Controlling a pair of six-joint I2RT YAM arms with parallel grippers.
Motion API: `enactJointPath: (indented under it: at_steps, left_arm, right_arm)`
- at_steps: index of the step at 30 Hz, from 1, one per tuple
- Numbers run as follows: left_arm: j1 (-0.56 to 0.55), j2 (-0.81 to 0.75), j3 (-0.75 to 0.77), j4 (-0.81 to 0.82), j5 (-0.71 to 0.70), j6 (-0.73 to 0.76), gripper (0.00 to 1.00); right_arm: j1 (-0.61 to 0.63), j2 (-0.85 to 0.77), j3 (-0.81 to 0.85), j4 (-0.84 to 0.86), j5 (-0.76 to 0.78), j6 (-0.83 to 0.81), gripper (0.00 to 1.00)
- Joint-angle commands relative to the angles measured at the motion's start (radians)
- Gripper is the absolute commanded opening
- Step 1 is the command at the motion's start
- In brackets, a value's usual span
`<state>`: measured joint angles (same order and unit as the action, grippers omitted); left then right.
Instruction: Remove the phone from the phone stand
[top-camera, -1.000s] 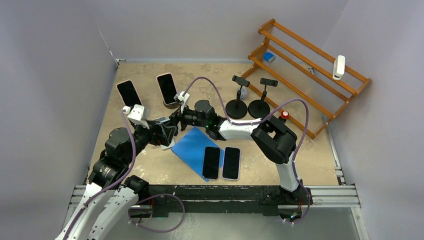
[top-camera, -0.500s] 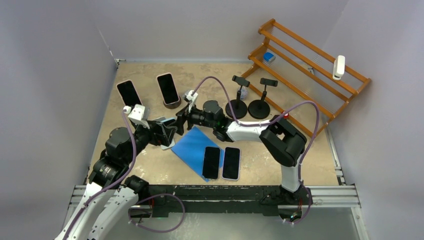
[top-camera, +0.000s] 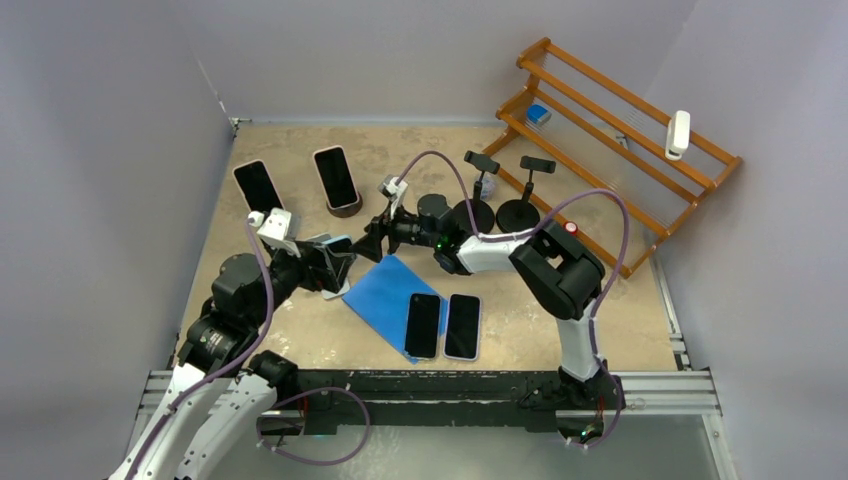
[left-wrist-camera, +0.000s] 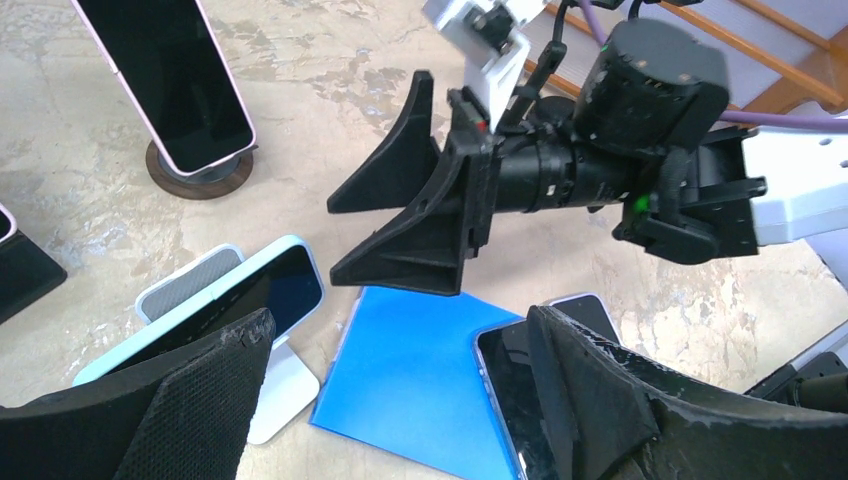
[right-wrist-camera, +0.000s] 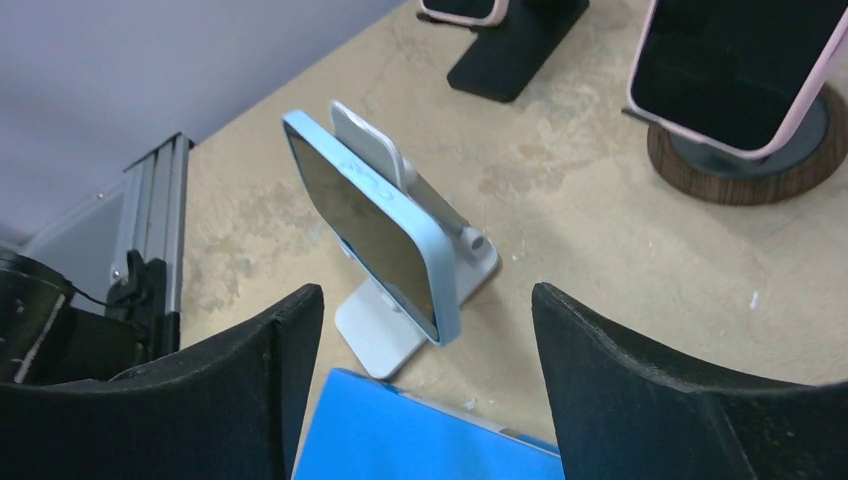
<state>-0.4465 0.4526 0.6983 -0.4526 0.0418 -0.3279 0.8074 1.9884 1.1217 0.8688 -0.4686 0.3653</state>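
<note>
At the far left of the table (top-camera: 300, 150), a dark-screened phone (top-camera: 258, 186) leaned on a black base, and just beside it a pink-cased phone (right-wrist-camera: 735, 60) stood tilted on a round wooden base (right-wrist-camera: 745, 160). In front of them, my left gripper (left-wrist-camera: 400, 318) hovered well above the table, its black fingers (left-wrist-camera: 150, 420) spread wide and holding nothing. The blue-cased phone (right-wrist-camera: 375, 230), the one to be removed, sat propped at a slant on its white phone stand (right-wrist-camera: 385, 340). Seen from my left wrist, it lay just beyond my left-hand finger; whether the finger touched the case, I could not tell. Facing it from the other side, my right gripper (right-wrist-camera: 428, 292) pointed at the phone's edge. Its jaws were spread apart too, and the phone stood framed in the gap ahead of them, clear of both fingers. Just to the right of the stand's foot lay a blue mat (top-camera: 378, 290), carrying a black phone (top-camera: 422, 325) and a white-edged phone (top-camera: 462, 326) flat side by side at its near end. Behind my right arm stood two black clamp stands (top-camera: 519, 213) with no phones in them. At the far right, a wooden rack (top-camera: 640, 100) ran aslant along the wall.
</note>
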Motion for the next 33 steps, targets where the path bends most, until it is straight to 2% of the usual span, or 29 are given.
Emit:
enactJointPath:
  at_steps: [1, 10, 19, 27, 33]
  left_arm:
    - [-0.003, 0.005, 0.013, 0.031, 0.012, 0.020, 0.93]
    - [-0.003, 0.010, 0.013, 0.030, 0.009, 0.020, 0.93]
    - [-0.003, 0.016, 0.013, 0.032, 0.010, 0.021, 0.93]
    - [-0.003, 0.017, 0.012, 0.034, 0.012, 0.023, 0.93]
    - [-0.003, 0.014, 0.011, 0.033, 0.009, 0.023, 0.93]
  right_arm:
    - [0.006, 0.032, 0.053, 0.016, -0.056, -0.013, 0.77]
    - [0.005, 0.104, 0.116, 0.016, -0.091, -0.026, 0.76]
    - [0.006, 0.165, 0.196, -0.003, -0.101, -0.026, 0.67]
    - [0.013, 0.184, 0.220, -0.015, -0.133, -0.029, 0.66]
    - [0.025, 0.192, 0.233, -0.022, -0.145, -0.030, 0.58]
